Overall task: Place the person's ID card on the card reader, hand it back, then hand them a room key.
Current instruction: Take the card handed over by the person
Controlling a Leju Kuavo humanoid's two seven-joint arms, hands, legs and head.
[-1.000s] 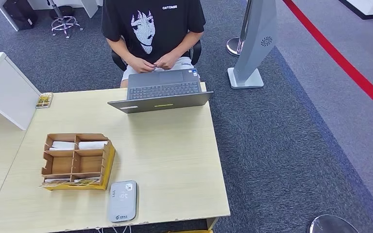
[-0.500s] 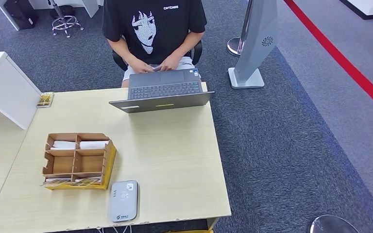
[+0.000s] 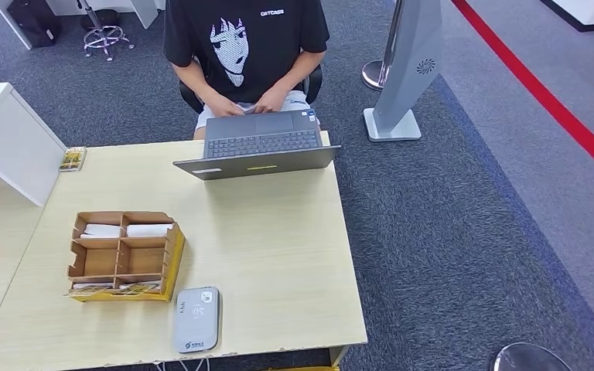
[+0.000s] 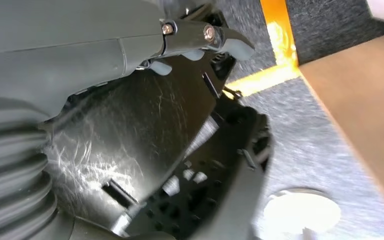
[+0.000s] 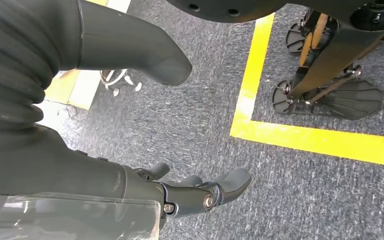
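The grey card reader (image 3: 196,319) lies flat near the table's front edge. Just behind it on the left stands a wooden organizer (image 3: 172,255) with white cards (image 3: 148,230) in its far compartments. A person in a black T-shirt (image 3: 244,39) sits behind the laptop (image 3: 259,147). Their hands (image 3: 249,104) are together at its far edge, and I cannot tell what they hold. My left hand (image 4: 105,55) hangs beside my body, fingers (image 4: 200,40) extended and holding nothing. My right hand (image 5: 80,172) hangs over the carpet, thumb and fingers (image 5: 215,190) apart, also holding nothing.
A white partition (image 3: 8,143) stands at the table's left, with a small yellow item (image 3: 71,159) beside it. A grey kiosk stand (image 3: 402,77) rises on the carpet to the right. Yellow floor tape (image 5: 300,140) marks the carpet by my feet.
The person's hands have dropped lower behind the laptop's edge. The view has shifted very slightly. Nothing on the table has moved.
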